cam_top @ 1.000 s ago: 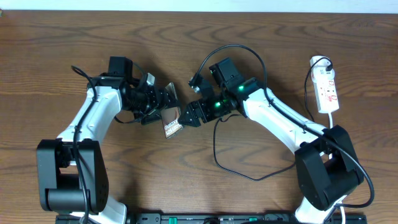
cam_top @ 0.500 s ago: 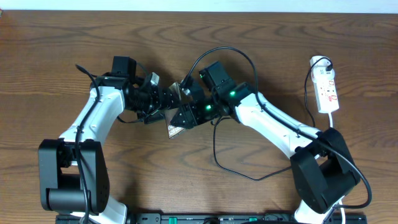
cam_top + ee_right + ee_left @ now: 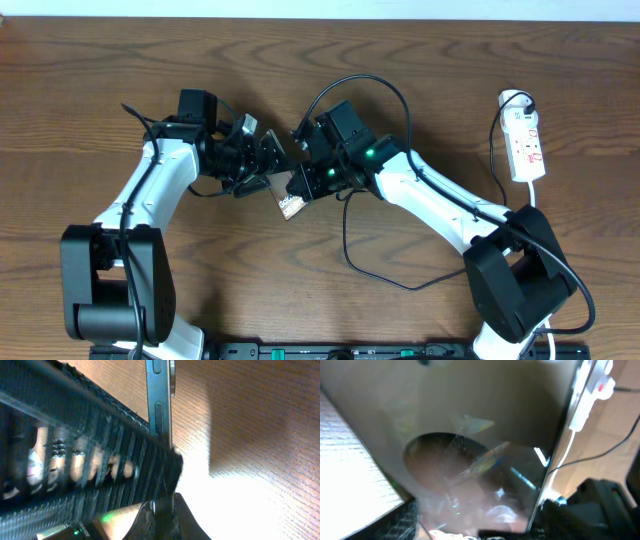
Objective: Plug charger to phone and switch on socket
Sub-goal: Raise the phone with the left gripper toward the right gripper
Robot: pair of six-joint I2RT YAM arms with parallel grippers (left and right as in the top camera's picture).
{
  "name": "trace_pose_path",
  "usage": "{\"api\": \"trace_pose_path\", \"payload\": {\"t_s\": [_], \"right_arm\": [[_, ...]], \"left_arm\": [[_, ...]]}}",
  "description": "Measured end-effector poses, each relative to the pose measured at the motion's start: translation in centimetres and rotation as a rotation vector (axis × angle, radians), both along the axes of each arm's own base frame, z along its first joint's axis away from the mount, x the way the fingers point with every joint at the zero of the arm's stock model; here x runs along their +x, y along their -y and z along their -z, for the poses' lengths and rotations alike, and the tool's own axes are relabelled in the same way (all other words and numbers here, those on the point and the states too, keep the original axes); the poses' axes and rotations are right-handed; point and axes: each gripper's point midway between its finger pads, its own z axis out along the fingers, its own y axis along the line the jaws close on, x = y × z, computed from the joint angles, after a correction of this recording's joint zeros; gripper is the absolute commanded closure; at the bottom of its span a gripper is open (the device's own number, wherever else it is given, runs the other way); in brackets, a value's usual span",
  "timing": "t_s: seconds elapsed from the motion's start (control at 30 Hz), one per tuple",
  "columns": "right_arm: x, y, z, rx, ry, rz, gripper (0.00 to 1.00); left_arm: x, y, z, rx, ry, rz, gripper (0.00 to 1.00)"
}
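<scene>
The phone (image 3: 289, 200), bronze screen with white lettering, hangs tilted above the table between both arms. My right gripper (image 3: 298, 183) is shut on its thin silver edge (image 3: 160, 405), pinching it at the lower end. My left gripper (image 3: 262, 167) stands wide, one finger on each side of the phone. The screen (image 3: 470, 450) fills that wrist view, with a sliver of gap beside the left finger (image 3: 402, 520). The charger (image 3: 352, 262), a thin black cable, loops under the right arm and across the table. The white socket (image 3: 526, 145) lies at the far right.
The socket's white cord (image 3: 531, 190) runs down toward the right arm's base. The power strip (image 3: 590, 390) and a stretch of black cable (image 3: 602, 452) show past the phone in the left wrist view. Bare wood lies in front of and behind the arms.
My right gripper moved left to the phone and closed on its edge. The left jaws widened a little. The phone shifted slightly right, and its lettering now shows.
</scene>
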Motion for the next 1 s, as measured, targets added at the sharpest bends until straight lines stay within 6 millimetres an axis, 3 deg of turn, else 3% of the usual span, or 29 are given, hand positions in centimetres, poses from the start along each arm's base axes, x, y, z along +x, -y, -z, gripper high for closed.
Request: {"api": "trace_pose_path", "payload": {"t_s": [0.27,0.43,0.53,0.77,1.0], "right_arm": [[0.9,0.3,-0.4,0.025,0.01,0.012,0.99],[2.3,1.8,-1.4,0.107,-0.025,0.02,0.99],[3.5,2.7,-2.9,0.203,-0.029,0.013,0.99],[4.5,3.1,-7.6,0.465,0.0,-0.09,0.99],[5.2,3.4,-10.4,0.595,0.032,-0.139,0.99]], "left_arm": [[0.2,0.0,-0.3,-0.007,0.012,0.002,0.11],[1.1,0.0,-2.0,-0.111,0.078,0.009,0.11],[2.2,-0.3,-4.3,-0.195,0.175,0.012,0.11],[3.8,0.4,-12.0,-0.443,0.5,0.134,0.16],[2.6,0.9,-15.5,-0.571,0.598,0.224,0.16]]}}
